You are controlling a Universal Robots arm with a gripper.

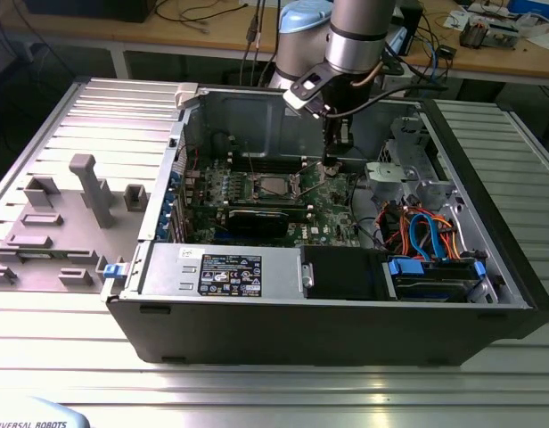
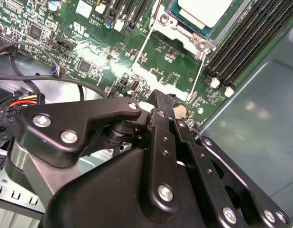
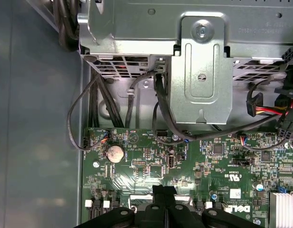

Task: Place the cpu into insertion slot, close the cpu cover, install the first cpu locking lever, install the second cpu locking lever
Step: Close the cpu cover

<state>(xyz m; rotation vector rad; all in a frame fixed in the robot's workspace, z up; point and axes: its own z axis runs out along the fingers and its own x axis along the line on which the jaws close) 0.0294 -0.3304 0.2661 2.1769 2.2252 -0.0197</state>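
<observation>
In the exterior view the cpu (image 1: 273, 185) lies flat in the insertion slot (image 1: 257, 190) on the green motherboard inside the open computer case. The second wrist view shows its silver top (image 2: 203, 10) with the silver cpu cover (image 2: 180, 26) framing it. I cannot tell how the locking levers stand. My gripper (image 1: 331, 159) hangs just above the board, a short way to the exterior view's right of the socket. Its black fingers (image 2: 158, 107) are pressed together and hold nothing. The same tips (image 3: 158, 192) appear over the board's edge in the first wrist view.
A black graphics card (image 1: 257, 218) lies in front of the socket, with the power supply (image 1: 221, 267) nearer. Memory slots (image 2: 241, 42) run beside the socket. A drive cage (image 3: 201, 71), loose cables (image 3: 84, 123) and a coin battery (image 3: 115, 153) are close. Grey fixtures (image 1: 92, 187) stand outside the case.
</observation>
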